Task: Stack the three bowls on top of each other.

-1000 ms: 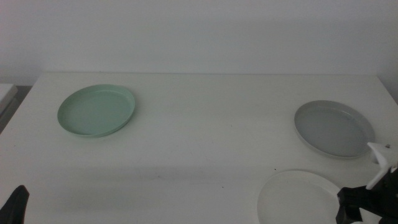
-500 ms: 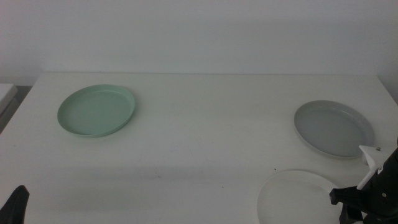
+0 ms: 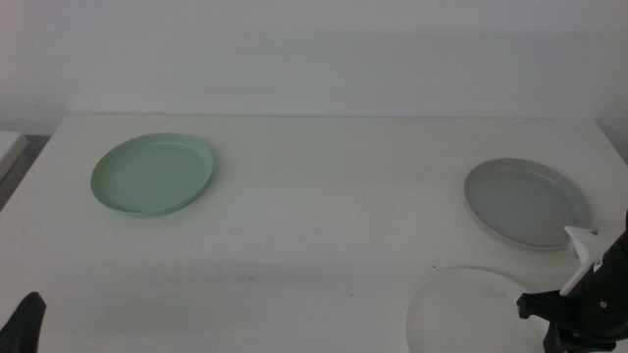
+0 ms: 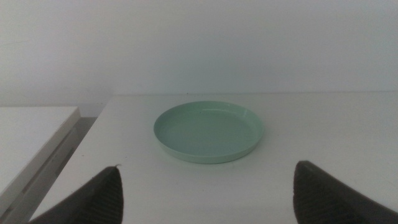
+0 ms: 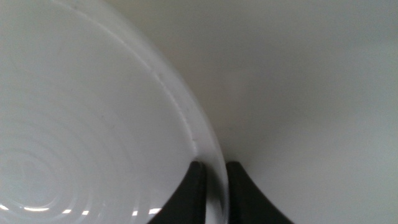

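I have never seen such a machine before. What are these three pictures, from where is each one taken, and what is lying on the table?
This is a robot with two arms at a white table. Each arm ends in a grasping tool with two dark jaws.

The wide picture looks down over the table from above. On it lie three shallow bowls, all apart: a mint green bowl far left, a grey bowl on the right, and a white bowl at the near right.

The other two pictures come from cameras on the arms' wrists. The left tool waits at the near left edge, jaws wide apart, facing the green bowl. The right tool has its jaws set closely on either side of the white bowl's rim, one inside, one outside.
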